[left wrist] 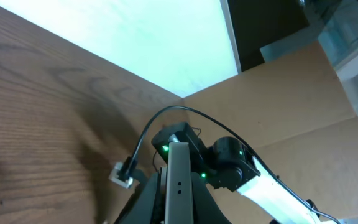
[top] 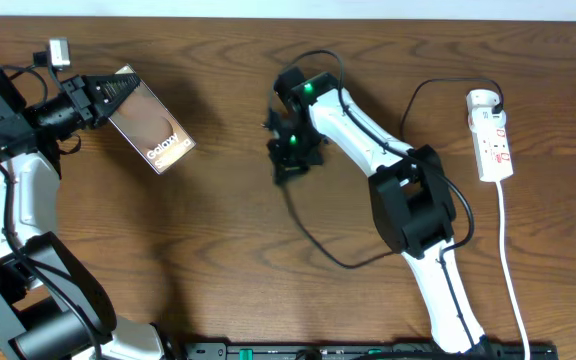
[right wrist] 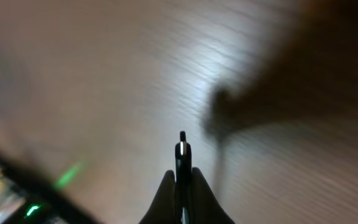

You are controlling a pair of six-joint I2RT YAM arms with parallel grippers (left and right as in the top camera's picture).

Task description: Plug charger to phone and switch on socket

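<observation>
The wooden table (top: 218, 230) is found bearing the socket. The socket (top: 493, 140) is laid at the right edge, its white cord (top: 513, 280) trailing toward the near edge. The phone (top: 153, 128) is held at the far left, lettering upward, one end clamped in the left gripper (top: 108, 98). The charger (top: 318, 245) is looped across mid-table, its white adapter (top: 482, 100) apparently seated in the socket's far end. The connector tip (right wrist: 182, 146) is clenched in the right gripper (top: 290, 158), well apart from the phone
</observation>
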